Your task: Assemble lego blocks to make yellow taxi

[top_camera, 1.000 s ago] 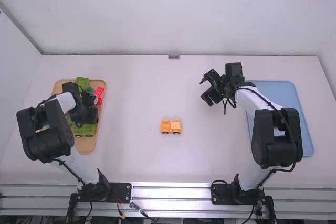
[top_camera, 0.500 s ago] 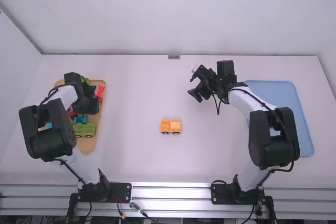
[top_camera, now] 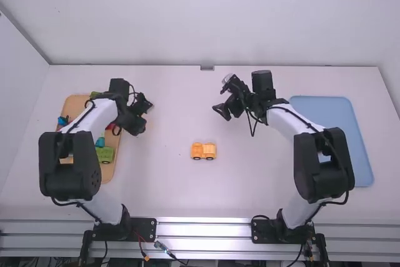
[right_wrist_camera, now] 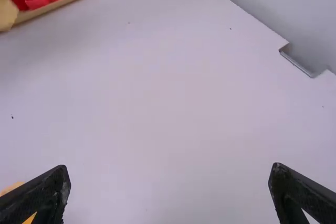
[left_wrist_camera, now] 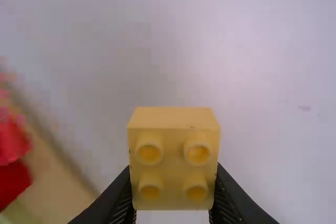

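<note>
My left gripper [top_camera: 147,114] hangs over the table just right of the wooden tray. In the left wrist view, that gripper [left_wrist_camera: 171,211] is shut on a yellow block [left_wrist_camera: 174,153] whose four studs face the camera. A small yellow-orange car body with dark wheels [top_camera: 204,151] stands near the table's middle. Up and right of it, my right gripper [top_camera: 223,105] is held above the table. Seen from its own wrist, the right gripper [right_wrist_camera: 169,190] is open with nothing between its fingers.
At the left, the wooden tray [top_camera: 107,174] holds red, green and blue blocks, partly under the left arm. A blue tray [top_camera: 362,148] lies at the right beside the right arm.
The left gripper has moved right, out from over the wooden tray, carrying the yellow block. The right gripper has shifted left toward the middle. The car body has stayed put.
</note>
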